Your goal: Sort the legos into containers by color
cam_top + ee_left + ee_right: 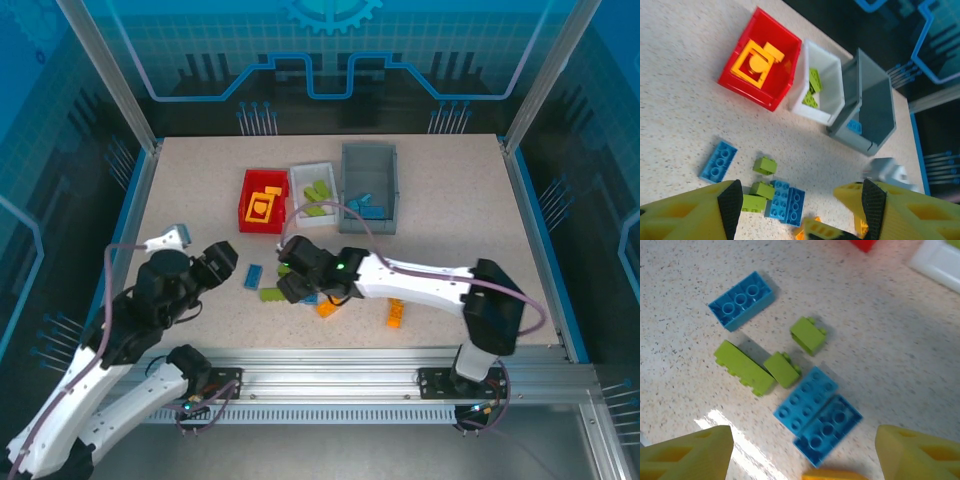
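blue lego (741,300) clear around, green legos (782,369) crowded

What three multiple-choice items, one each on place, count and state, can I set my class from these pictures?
1. Which bin stands between the other two? A red, B white, C grey.
2. How many loose green bricks lie on the table in the right wrist view? A one, B three, C six.
3. How is the right gripper? A open and empty, B shut on a blue brick, C shut on an orange brick.
Answers: 1 B, the white bin sits between the red bin and the grey bin; 2 B, three show there; 3 A, its fingers stand wide apart with nothing between.
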{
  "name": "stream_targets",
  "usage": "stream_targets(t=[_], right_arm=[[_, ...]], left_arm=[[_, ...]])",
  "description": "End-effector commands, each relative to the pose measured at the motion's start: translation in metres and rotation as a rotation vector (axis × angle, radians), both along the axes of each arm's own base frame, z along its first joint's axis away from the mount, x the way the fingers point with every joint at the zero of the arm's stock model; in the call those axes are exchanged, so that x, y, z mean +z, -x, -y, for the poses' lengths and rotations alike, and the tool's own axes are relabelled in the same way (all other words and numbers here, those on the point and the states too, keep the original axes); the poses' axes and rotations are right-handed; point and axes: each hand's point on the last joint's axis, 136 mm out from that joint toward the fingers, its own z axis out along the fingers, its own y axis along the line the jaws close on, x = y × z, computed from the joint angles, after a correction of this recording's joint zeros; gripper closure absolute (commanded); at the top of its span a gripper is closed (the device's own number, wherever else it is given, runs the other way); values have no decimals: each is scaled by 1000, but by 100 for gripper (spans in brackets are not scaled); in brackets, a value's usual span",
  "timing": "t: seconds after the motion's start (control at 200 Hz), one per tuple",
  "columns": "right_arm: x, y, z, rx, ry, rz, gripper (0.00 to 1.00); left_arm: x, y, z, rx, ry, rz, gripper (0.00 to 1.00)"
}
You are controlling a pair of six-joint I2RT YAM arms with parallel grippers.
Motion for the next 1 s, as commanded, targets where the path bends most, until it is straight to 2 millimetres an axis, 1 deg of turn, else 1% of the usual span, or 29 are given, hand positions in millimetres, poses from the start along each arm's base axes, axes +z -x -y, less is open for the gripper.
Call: stream_targets(t=[0.0, 0.075, 0.15, 0.27, 0.38, 0.42, 0.43, 0.45, 0.455, 0.47, 0.53, 0.75, 0.865, 0.925, 0.995], right_arm=[[-5, -2, -29, 49, 13, -26, 23], [-12, -8, -52, 72, 21, -45, 22], [-20, -17, -70, 48, 11, -79, 22], [-38, -26, -89, -42, -9, -182, 25], [-47, -27, -110, -86, -34, -249, 29], [-50, -29, -114, -106, -35, -260, 30], [-52, -29, -115, -112, -31, -263, 30], [-49, -30, -116, -123, -37, -263, 30], [-54, -30, -116, -128, -27, -268, 30], [-61, -31, -116, -141, -15, -275, 30], [-68, -36, -114, -191, 6, -282, 30], [-87, -42, -107, -327, 38, -307, 29], [-95, -42, -113, -330, 24, -319, 29], [-101, -43, -116, -333, 31, -322, 30], [-107, -47, -117, -340, 41, -319, 35]], left_arm=[[-19, 5, -19, 89, -58, -53, 32], [-16, 2, -19, 95, -58, -43, 31], [-9, -2, -17, 92, -61, -26, 31], [-2, -6, -16, 85, -87, -19, 30], [-1, -5, -17, 82, -99, -20, 29], [-2, -5, -18, 83, -100, -20, 29], [-2, -4, -18, 82, -101, -22, 29], [-3, -4, -18, 84, -100, -22, 29], [-3, -4, -18, 84, -100, -22, 29], [-3, -4, -18, 84, -98, -22, 29], [-4, -2, -20, 86, -96, -20, 29], [-4, 4, -24, 88, -100, -23, 29], [-3, 6, -26, 89, -103, -20, 29], [-2, 8, -27, 91, -105, -17, 29], [-1, 9, -29, 95, -107, -14, 29]])
